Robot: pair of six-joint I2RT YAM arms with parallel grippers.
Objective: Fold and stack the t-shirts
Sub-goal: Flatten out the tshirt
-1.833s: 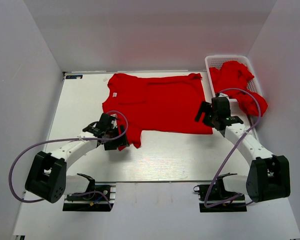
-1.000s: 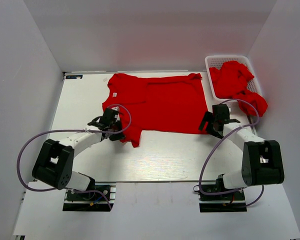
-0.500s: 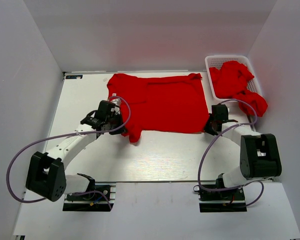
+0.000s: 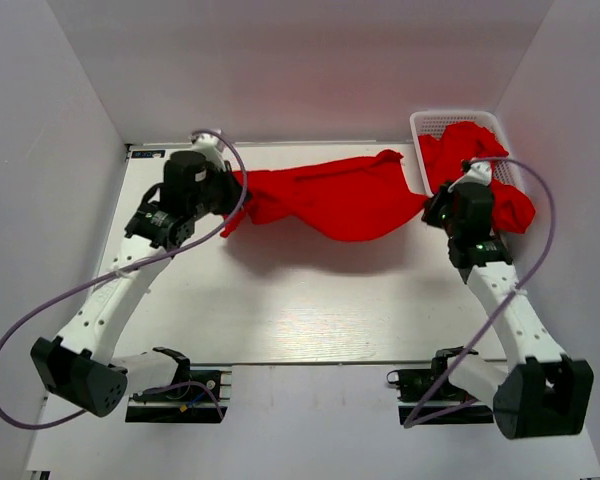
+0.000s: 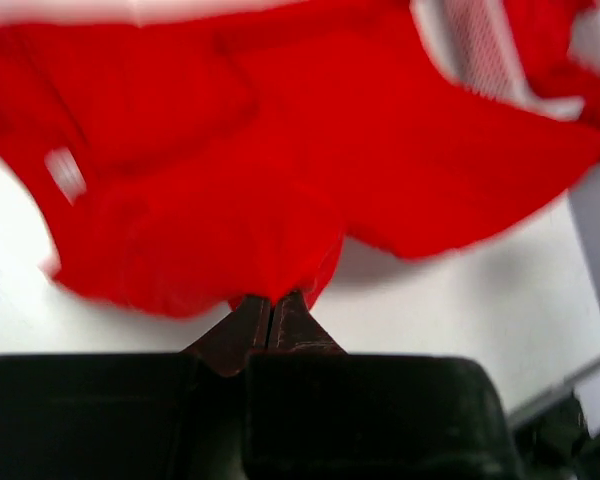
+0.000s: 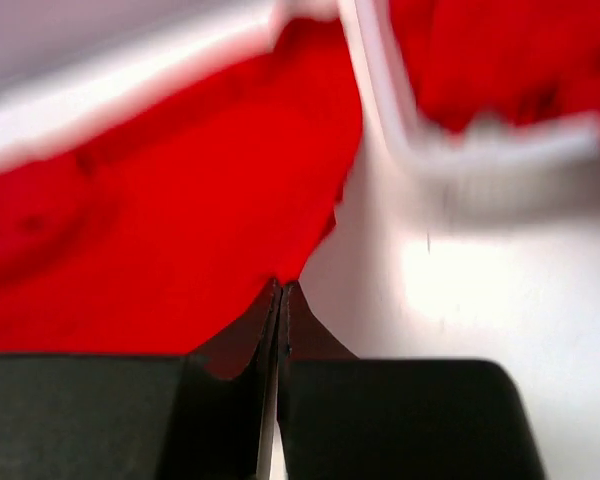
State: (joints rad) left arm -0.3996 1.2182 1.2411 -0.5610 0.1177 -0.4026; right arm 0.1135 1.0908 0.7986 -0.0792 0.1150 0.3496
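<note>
Where the spread t-shirt [image 4: 335, 200] is: strung between both claws, sagging in the middle above the tabletop [image 4: 310, 300].
Left claw [image 4: 227, 196]: pinched tight on the shirt's left end.
Right claw [image 4: 430, 208]: pinched tight on its right end — just beside the basket.
White mesh basket [image 4: 426, 124]: far right corner — heaped red t-shirts [image 4: 475, 150] inside, cloth spilling over the rim.

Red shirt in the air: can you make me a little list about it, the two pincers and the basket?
shirt: red t-shirt, hanging between both pincers, sagging in the middle, its shadow on the table
left pincer: shut on the shirt's left end
right pincer: shut on its right end
basket: white, far right corner
in basket: more red shirts, one spilling over the rim
</note>
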